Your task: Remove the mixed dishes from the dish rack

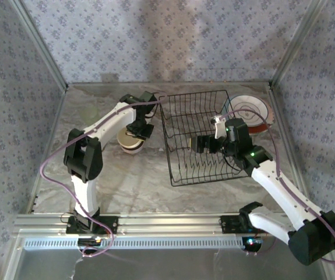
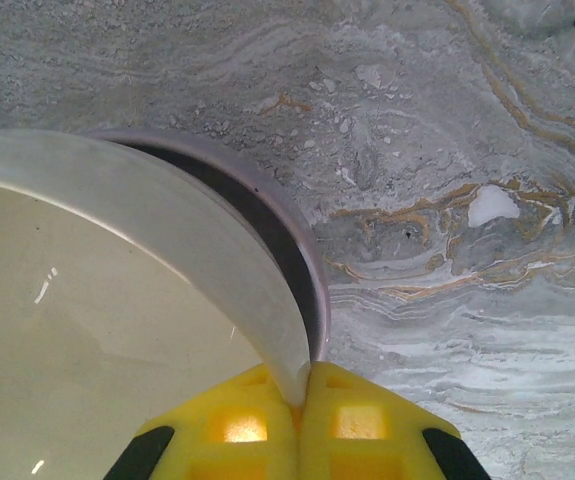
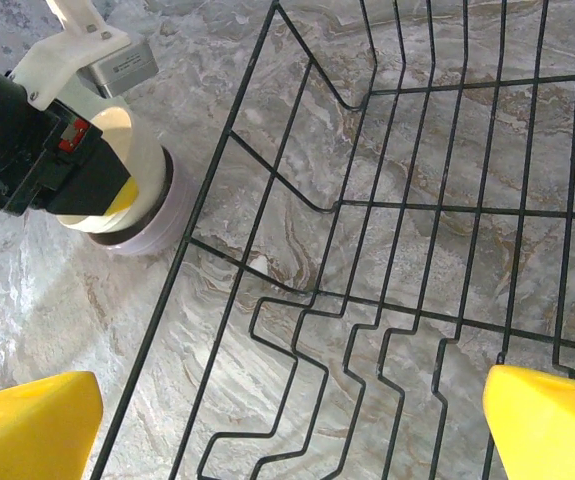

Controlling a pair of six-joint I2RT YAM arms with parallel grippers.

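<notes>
One black dish rack (image 1: 193, 137) sits mid-table, with stacked plates (image 1: 251, 111) just to its right. On its left, the cream bowl (image 2: 97, 300) sits inside the lilac bowl (image 2: 277, 235), its rim pinched by the closed left gripper (image 2: 300, 385). The right gripper (image 3: 287, 390) hangs wide open and empty above the rack.

White arm links (image 1: 106, 121) met black joints (image 1: 84, 156); purple cables (image 1: 46, 166) ran alongside, and the fingers (image 3: 29, 424) were yellow.

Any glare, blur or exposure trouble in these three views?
Top external: soft, hazy, low contrast, yet the dish rack reads clearly. Left wrist: small glare streaks on the cream bowl, its near rim blurred. Right wrist: rack wires sharp, yellow fingertips soft at the corners.
</notes>
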